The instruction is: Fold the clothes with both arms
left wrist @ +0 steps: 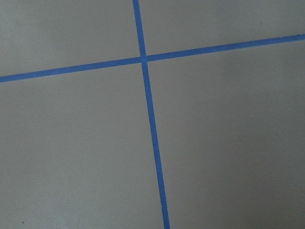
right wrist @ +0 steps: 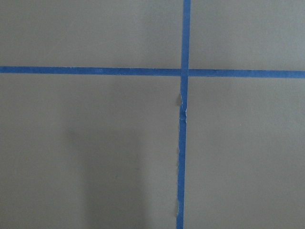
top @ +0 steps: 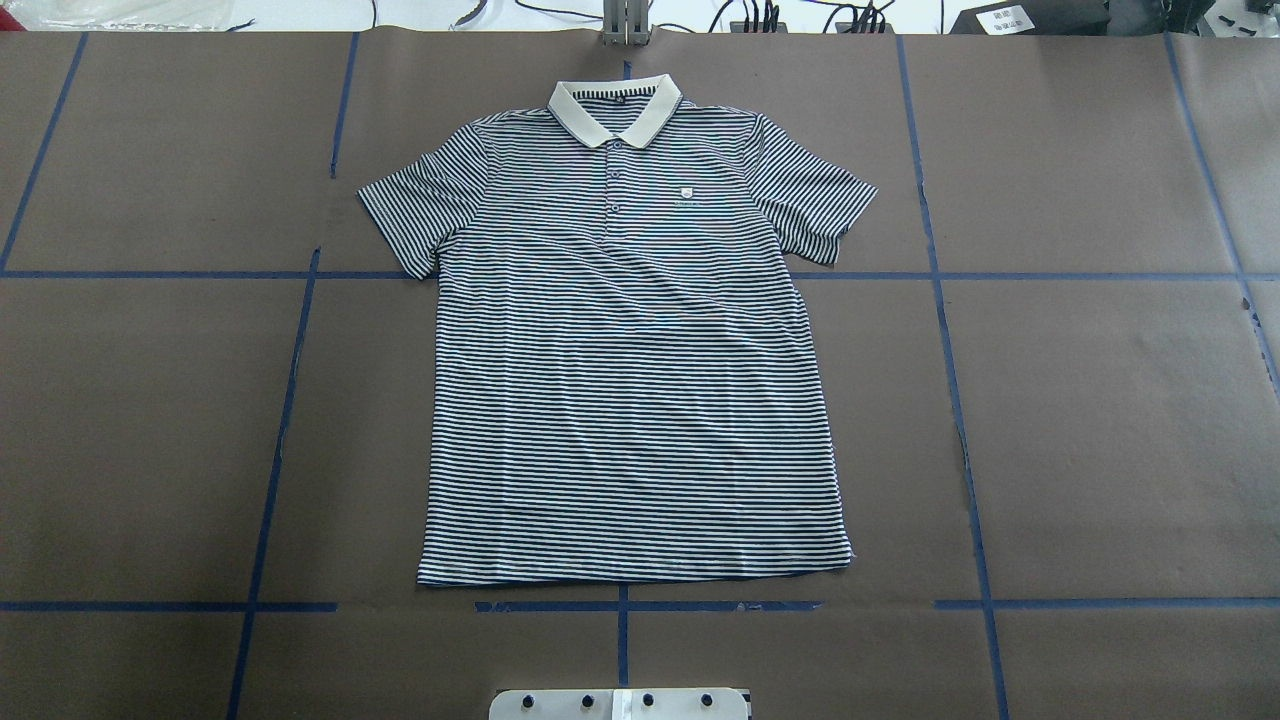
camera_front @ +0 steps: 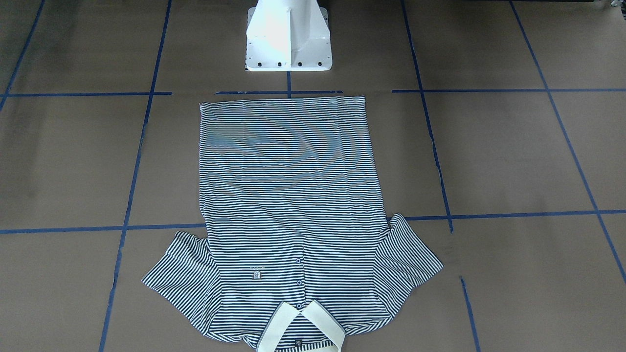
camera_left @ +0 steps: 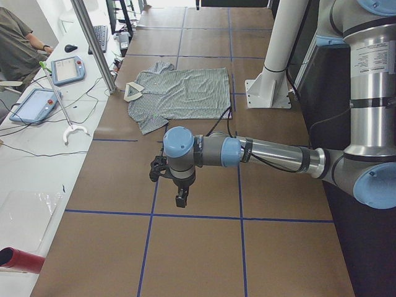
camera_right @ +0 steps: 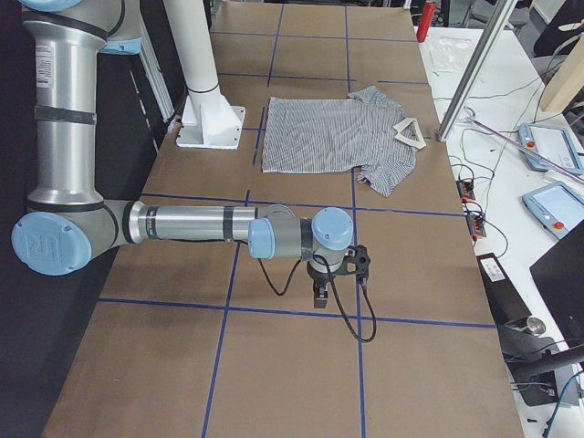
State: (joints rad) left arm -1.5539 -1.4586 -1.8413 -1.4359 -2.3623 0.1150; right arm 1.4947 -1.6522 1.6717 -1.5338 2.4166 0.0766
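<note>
Brown taped table, polo shirt outspread

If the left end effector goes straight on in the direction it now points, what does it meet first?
The left end effector points down, so probably the brown table, near a blue tape cross; not the shirt.

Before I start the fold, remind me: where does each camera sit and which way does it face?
Front-facing: across the table, facing the pedestal; shirt collar nearest; no arms.
Overhead: behind the robot, looking forward; collar far; pedestal foot only.
Left: table's end; left arm near.
Right: opposite end; right arm near.
Left wrist: down at tape; nothing of the robot.
Right wrist: likewise.
Shared: the four exterior views all hold the shirt.
</note>
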